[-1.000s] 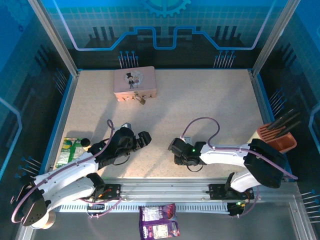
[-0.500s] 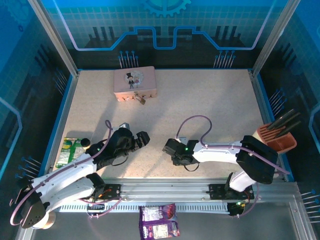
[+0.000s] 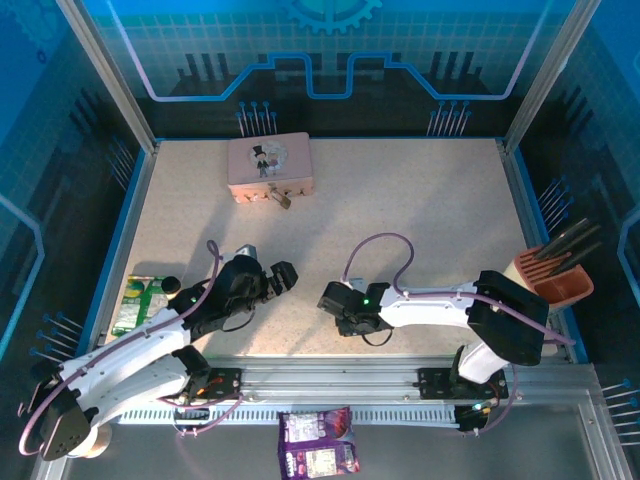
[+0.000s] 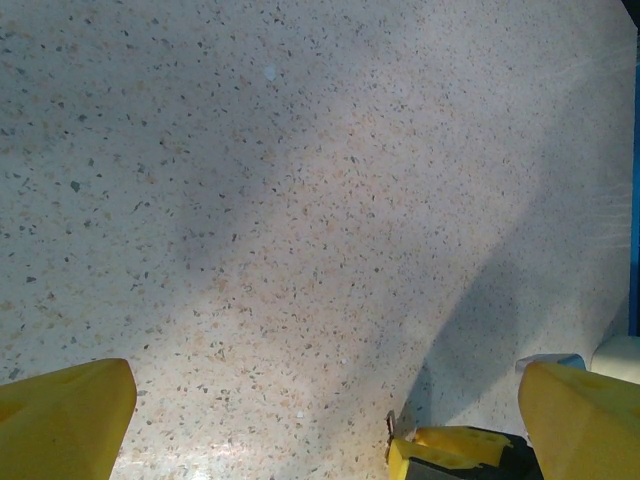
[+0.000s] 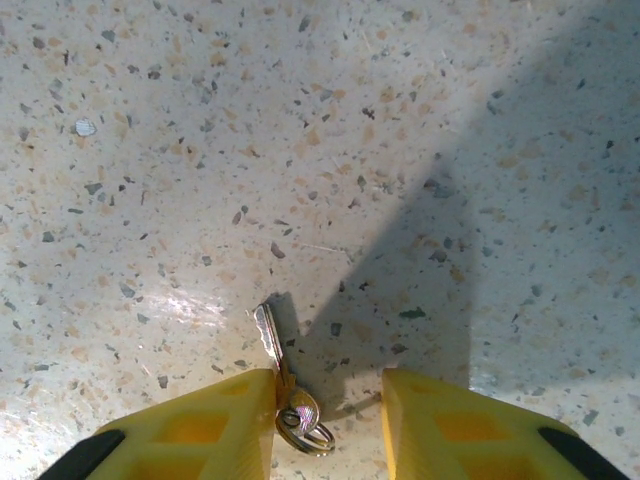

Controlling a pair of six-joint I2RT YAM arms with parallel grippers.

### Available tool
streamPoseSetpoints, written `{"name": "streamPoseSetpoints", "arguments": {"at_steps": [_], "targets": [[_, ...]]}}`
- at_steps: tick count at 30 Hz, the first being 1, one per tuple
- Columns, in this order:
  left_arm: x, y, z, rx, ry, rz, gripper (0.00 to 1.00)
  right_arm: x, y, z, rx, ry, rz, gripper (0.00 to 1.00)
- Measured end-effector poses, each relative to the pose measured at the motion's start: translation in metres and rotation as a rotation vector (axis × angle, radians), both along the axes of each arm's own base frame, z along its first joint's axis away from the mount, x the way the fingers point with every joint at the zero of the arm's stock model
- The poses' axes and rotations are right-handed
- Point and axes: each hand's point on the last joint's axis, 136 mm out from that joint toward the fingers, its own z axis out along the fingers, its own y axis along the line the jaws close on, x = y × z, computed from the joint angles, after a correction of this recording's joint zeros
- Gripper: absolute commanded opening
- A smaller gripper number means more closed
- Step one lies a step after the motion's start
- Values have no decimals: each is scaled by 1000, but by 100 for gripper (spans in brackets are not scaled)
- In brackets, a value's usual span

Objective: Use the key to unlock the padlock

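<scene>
The small silver key (image 5: 267, 338) lies flat on the speckled table, its ring end between my right gripper's yellow fingers (image 5: 200, 430) and touching the left one. My right gripper (image 5: 328, 425) is open, with a gap on the key's right side. In the top view that gripper (image 3: 328, 300) sits low at the table's middle front. My left gripper (image 3: 285, 277) stands open just left of it, its fingers (image 4: 60, 420) spread wide over bare table. The key's tip (image 4: 390, 424) pokes out beside the right gripper's finger in the left wrist view. The brass padlock (image 3: 281, 199) rests at the front of the pink tin (image 3: 270, 160), far back.
A brown holder with dark utensils (image 3: 556, 270) stands at the right edge. A green packet (image 3: 135, 300) lies at the left edge, and a purple packet (image 3: 318, 455) lies below the rail in front of the arm bases.
My right gripper has slid left along the table toward the left gripper. The left gripper has stayed still. The padlock and tin have not moved.
</scene>
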Motion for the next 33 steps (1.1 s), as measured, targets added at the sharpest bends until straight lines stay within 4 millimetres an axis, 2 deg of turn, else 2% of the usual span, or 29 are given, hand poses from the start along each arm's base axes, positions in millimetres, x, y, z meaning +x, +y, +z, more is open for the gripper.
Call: {"name": "streamPoseSetpoints", "arguments": {"at_steps": [5, 13, 17, 24, 33], "targets": [[0, 0, 0, 5, -3, -4, 99, -1, 1, 3, 10, -5, 4, 35], [0, 1, -1, 7, 0, -4, 99, 0, 8, 18, 70, -33, 10, 37], [0, 1, -1, 8, 1, -4, 99, -1, 8, 16, 66, -29, 5, 39], [0, 1, -1, 9, 2, -3, 99, -5, 4, 1, 20, 6, 1, 38], [0, 2, -1, 9, 2, -1, 99, -4, 2, -2, -27, 27, 9, 27]]}}
